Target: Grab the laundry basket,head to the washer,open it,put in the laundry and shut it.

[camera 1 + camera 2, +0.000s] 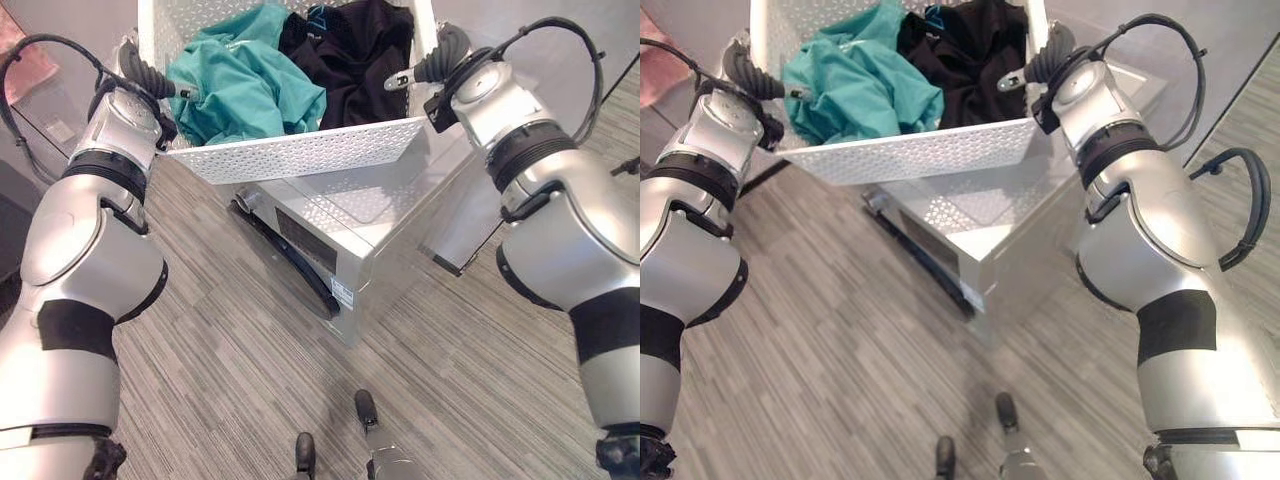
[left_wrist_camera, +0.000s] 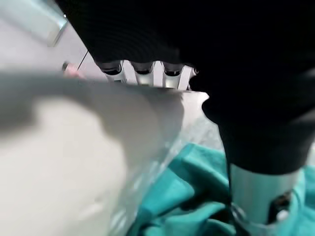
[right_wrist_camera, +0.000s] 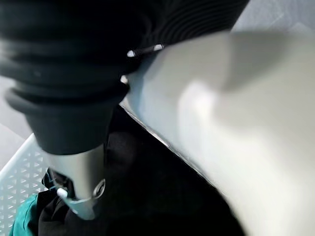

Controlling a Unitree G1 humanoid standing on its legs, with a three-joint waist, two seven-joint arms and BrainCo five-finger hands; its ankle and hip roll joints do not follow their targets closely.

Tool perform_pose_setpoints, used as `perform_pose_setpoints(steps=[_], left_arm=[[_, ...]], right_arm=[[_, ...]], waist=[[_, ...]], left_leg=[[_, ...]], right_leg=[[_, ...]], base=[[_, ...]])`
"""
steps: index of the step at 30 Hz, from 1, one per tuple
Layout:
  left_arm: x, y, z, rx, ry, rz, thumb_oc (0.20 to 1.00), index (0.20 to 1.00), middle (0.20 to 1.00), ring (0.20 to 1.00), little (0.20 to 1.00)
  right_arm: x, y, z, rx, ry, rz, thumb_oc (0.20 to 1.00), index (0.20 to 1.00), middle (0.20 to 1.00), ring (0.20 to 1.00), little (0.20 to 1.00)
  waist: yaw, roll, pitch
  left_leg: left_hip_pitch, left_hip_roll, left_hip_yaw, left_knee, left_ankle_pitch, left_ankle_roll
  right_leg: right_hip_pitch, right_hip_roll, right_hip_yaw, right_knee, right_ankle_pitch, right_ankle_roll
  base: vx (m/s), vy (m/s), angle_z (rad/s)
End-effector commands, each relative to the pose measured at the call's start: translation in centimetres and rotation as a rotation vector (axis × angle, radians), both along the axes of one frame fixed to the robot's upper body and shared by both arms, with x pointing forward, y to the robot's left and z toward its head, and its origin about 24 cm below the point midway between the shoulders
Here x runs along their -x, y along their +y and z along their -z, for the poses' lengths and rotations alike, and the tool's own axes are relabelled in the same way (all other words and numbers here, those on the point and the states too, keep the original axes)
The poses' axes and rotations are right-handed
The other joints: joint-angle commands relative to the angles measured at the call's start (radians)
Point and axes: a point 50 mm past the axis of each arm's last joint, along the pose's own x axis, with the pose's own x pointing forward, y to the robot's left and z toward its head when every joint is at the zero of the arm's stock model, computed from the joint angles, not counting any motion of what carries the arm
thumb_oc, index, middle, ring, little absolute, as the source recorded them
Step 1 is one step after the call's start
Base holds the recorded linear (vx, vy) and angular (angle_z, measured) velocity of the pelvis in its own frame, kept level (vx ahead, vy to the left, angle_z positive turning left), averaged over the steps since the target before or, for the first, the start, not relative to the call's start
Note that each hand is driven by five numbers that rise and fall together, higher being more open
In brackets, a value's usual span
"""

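Note:
I hold a white perforated laundry basket [image 1: 300,150] in front of me, one hand on each side rim. It carries a teal garment [image 1: 240,85] on the left and a black garment [image 1: 345,50] on the right. My left hand [image 1: 140,68] has its fingers [image 2: 142,73] hooked over the rim [image 2: 88,98] and its thumb [image 2: 256,196] inside, above the teal cloth. My right hand [image 1: 440,55] hooks over the opposite rim [image 3: 236,98], thumb [image 3: 81,182] over the black cloth. Directly below the basket stands the silver washer [image 1: 390,250], its dark door [image 1: 290,260] closed.
Grey striped carpet [image 1: 250,380] spreads in front of the washer. Something pink [image 1: 25,50] shows at the far left by a grey wall. A grey panel [image 1: 560,100] rises behind the washer on the right.

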Motion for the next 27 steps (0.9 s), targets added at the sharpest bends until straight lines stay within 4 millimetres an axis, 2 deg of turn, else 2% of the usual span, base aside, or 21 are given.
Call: perform_pose_setpoints(steps=[1,3,4,5,6,7,8,10,11,13,15,17,19,21,26,27], left_arm=[[0.7,-4.9,-7.2,0.003,-0.168,0.16,1.0,1.0,1.0,1.0,1.0],[0.5,-5.4,-7.0,0.044,-0.165,0.179,1.0,1.0,1.0,1.0,1.0],[0.3,-4.7,-5.9,0.073,-0.136,0.169,1.0,1.0,1.0,1.0,1.0],[0.3,-4.7,-5.9,0.073,-0.136,0.169,1.0,1.0,1.0,1.0,1.0],[0.3,-5.2,-6.0,0.159,-0.166,0.204,1.0,1.0,1.0,1.0,1.0],[0.3,-5.6,-6.4,0.16,-0.183,0.211,1.0,1.0,1.0,1.0,1.0],[0.3,-5.6,-6.3,0.183,-0.186,0.214,1.0,1.0,1.0,1.0,1.0],[0.2,-5.7,-6.0,0.377,-0.222,0.268,1.0,1.0,1.0,1.0,1.0],[0.2,-5.5,-5.9,0.383,-0.216,0.252,1.0,1.0,1.0,1.0,1.0],[0.3,-5.5,-6.3,0.348,-0.233,0.238,1.0,1.0,1.0,1.0,1.0],[0.3,-5.5,-6.1,0.478,-0.26,0.259,1.0,1.0,1.0,1.0,1.0],[0.3,-4.4,-5.6,0.543,-0.27,0.238,1.0,1.0,1.0,1.0,1.0],[0.4,-5.5,-6.3,0.547,-0.305,0.25,1.0,1.0,1.0,1.0,1.0],[0.2,-4.8,-5.4,0.582,-0.282,0.243,1.0,1.0,1.0,1.0,1.0],[0.5,-5.4,-6.6,0.403,-0.312,0.195,1.0,1.0,1.0,1.0,1.0],[0.5,-5.5,-6.7,0.433,-0.324,0.202,1.0,1.0,1.0,1.0,1.0]], right_arm=[[1.5,5.8,-4.5,0.066,-0.133,-0.119,1.0,1.0,1.0,1.0,1.0],[1.4,5.6,-4.5,0.025,-0.133,-0.122,1.0,1.0,1.0,1.0,1.0],[1.4,5.7,-4.5,-0.026,-0.13,-0.139,1.0,1.0,1.0,1.0,1.0],[1.4,5.7,-4.5,-0.026,-0.13,-0.139,1.0,1.0,1.0,1.0,1.0],[1.4,5.9,-4.4,-0.117,-0.133,-0.164,1.0,1.0,1.0,1.0,1.0],[1.4,6.2,-4.3,-0.163,-0.136,-0.188,1.0,1.0,1.0,1.0,1.0],[1.4,6.0,-4.2,-0.196,-0.133,-0.19,1.0,1.0,1.0,1.0,1.0],[1.3,6.0,-3.9,-0.337,-0.117,-0.214,1.0,1.0,1.0,1.0,1.0],[1.2,5.8,-3.6,-0.398,-0.105,-0.217,1.0,1.0,1.0,1.0,1.0],[1.2,5.8,-3.7,-0.402,-0.117,-0.207,1.0,1.0,1.0,1.0,1.0],[1.3,6.7,-3.6,-0.477,-0.123,-0.238,1.0,1.0,1.0,1.0,1.0],[1.4,7.1,-3.6,-0.508,-0.134,-0.257,1.0,1.0,1.0,1.0,1.0],[1.4,7.6,-3.2,-0.493,-0.133,-0.257,1.0,1.0,1.0,1.0,1.0],[1.4,8.0,-3.0,-0.518,-0.131,-0.268,1.0,1.0,1.0,1.0,1.0],[1.5,9.0,-2.6,-0.48,-0.144,-0.285,1.0,1.0,1.0,1.0,1.0],[1.6,9.1,-2.7,-0.476,-0.15,-0.28,1.0,1.0,1.0,1.0,1.0]], waist=[[0.001,0.04,0.179],[0.0,0.042,0.179],[0.001,0.041,0.179],[0.0,0.041,0.178],[0.001,0.042,0.179],[0.0,0.041,0.18],[0.0,0.04,0.181],[0.0,0.041,0.184],[-0.002,0.042,0.183],[-0.001,0.039,0.181],[-0.003,0.04,0.181],[-0.005,0.038,0.178],[-0.007,0.04,0.175],[-0.008,0.041,0.174],[-0.011,0.037,0.17],[-0.011,0.036,0.171]], left_leg=[[0.002,0.021,-0.038,-0.013,0.07,-0.044],[0.002,0.022,-0.039,-0.013,0.07,-0.045],[0.002,0.022,-0.039,-0.013,0.07,-0.045],[0.002,0.022,-0.039,-0.013,0.07,-0.045],[0.002,0.023,-0.04,-0.013,0.069,-0.045],[0.001,0.023,-0.038,-0.013,0.07,-0.046],[0.0,0.024,-0.037,-0.013,0.07,-0.046],[0.006,0.027,-0.033,-0.013,0.062,-0.048],[0.0,0.026,-0.031,-0.013,0.068,-0.048],[-0.003,0.028,-0.027,-0.013,0.068,-0.049],[0.003,0.031,-0.023,-0.013,0.059,-0.05],[-0.003,0.03,-0.021,-0.013,0.065,-0.05],[-0.003,0.031,-0.02,-0.013,0.063,-0.051],[-0.002,0.032,-0.016,-0.013,0.063,-0.052],[-0.002,0.035,-0.01,-0.013,0.064,-0.051],[-0.003,0.035,-0.009,-0.013,0.063,-0.051]], right_leg=[[0.139,-0.01,-0.11,-0.003,-0.094,0.067],[0.14,-0.01,-0.112,-0.003,-0.095,0.067],[0.141,-0.01,-0.114,-0.003,-0.095,0.067],[0.141,-0.01,-0.114,-0.003,-0.095,0.067],[0.142,-0.01,-0.115,-0.003,-0.096,0.067],[0.141,-0.01,-0.116,-0.003,-0.095,0.068],[0.14,-0.01,-0.116,-0.003,-0.095,0.068],[0.144,-0.008,-0.118,-0.003,-0.1,0.069],[0.138,-0.008,-0.117,-0.003,-0.095,0.069],[0.136,-0.008,-0.117,-0.003,-0.094,0.069],[0.14,-0.006,-0.119,-0.003,-0.1,0.07],[0.134,-0.006,-0.117,-0.003,-0.095,0.069],[0.134,-0.006,-0.117,-0.003,-0.096,0.07],[0.135,-0.005,-0.118,-0.003,-0.096,0.07],[0.135,-0.005,-0.12,-0.003,-0.095,0.071],[0.135,-0.005,-0.121,-0.003,-0.095,0.072]], base=[[0.0,0.0,0.0],[0.0,0.0,0.0],[0.0,0.0,0.0],[0.0,0.0,0.0],[0.0,0.0,0.0],[0.0,0.0,0.0],[0.0,0.0,0.0],[0.0,0.0,0.0],[0.0,0.0,0.0],[-0.02,-0.005,-0.01],[0.0,0.0,0.0],[0.0,0.0,0.0],[0.0,0.0,0.0],[0.0,0.0,0.0],[-0.01,-0.006,-0.03],[-0.01,-0.001,-0.03]])
